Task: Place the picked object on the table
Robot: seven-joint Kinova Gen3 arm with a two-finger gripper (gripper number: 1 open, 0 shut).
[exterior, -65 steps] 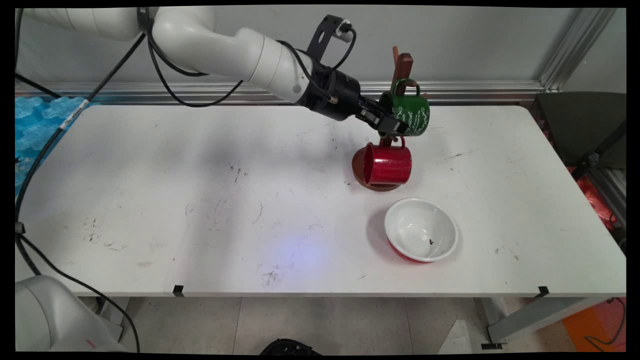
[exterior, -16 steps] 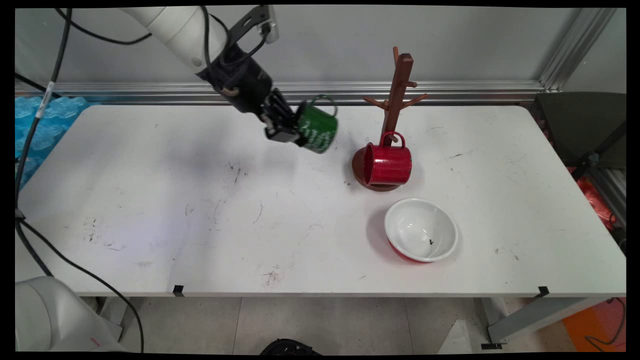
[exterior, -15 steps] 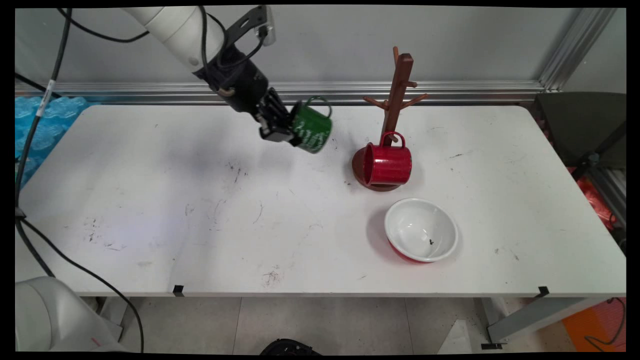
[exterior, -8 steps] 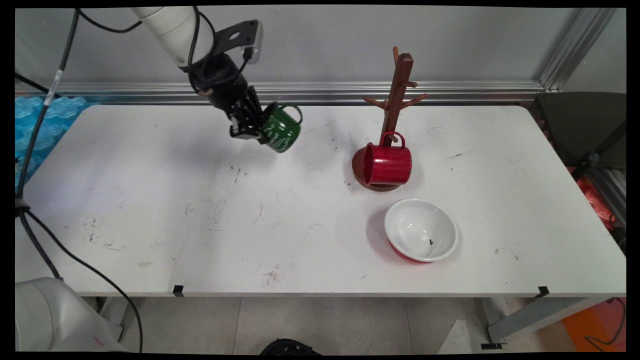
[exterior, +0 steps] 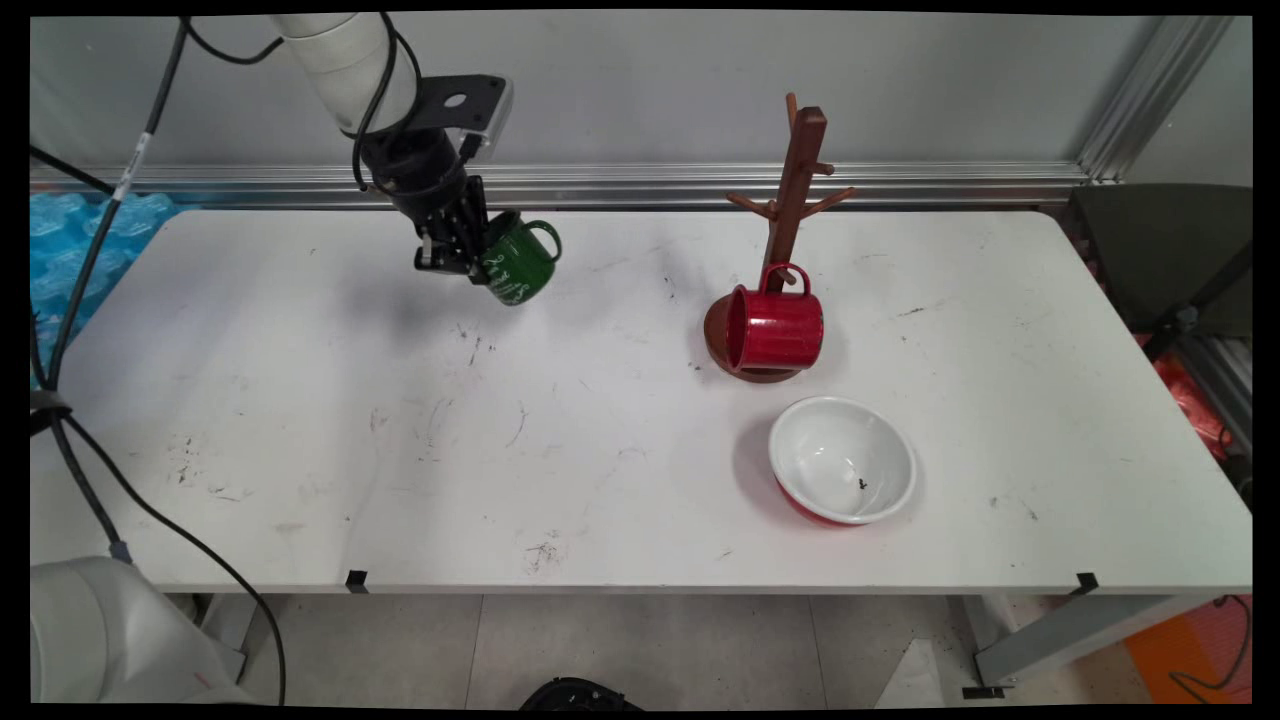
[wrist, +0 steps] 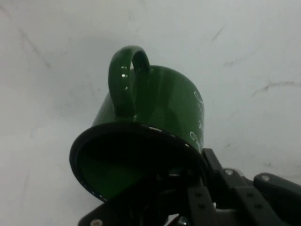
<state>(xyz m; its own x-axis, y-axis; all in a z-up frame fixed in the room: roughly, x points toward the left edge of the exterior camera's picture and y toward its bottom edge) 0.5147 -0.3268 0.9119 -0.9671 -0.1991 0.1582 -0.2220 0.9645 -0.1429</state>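
My gripper (exterior: 470,262) is shut on the rim of a green mug (exterior: 517,264) with white lettering. I hold it tilted above the back left part of the white table (exterior: 300,420), its handle to the right. In the hand view the green mug (wrist: 160,113) fills the middle, its dark mouth toward the camera and its handle up; my gripper (wrist: 188,183) clamps the rim at the lower right. A brown wooden mug tree (exterior: 795,180) stands far to the right, with a red mug (exterior: 775,327) hanging low on it.
A bowl (exterior: 842,460), white inside and red outside, sits in front of the mug tree. Black cables (exterior: 90,300) hang along the left side. Blue packing material (exterior: 60,250) lies past the table's left edge.
The green mug has come off the mug tree's upper peg and travelled left across the back of the table in my shut gripper, which has turned to point more downward.
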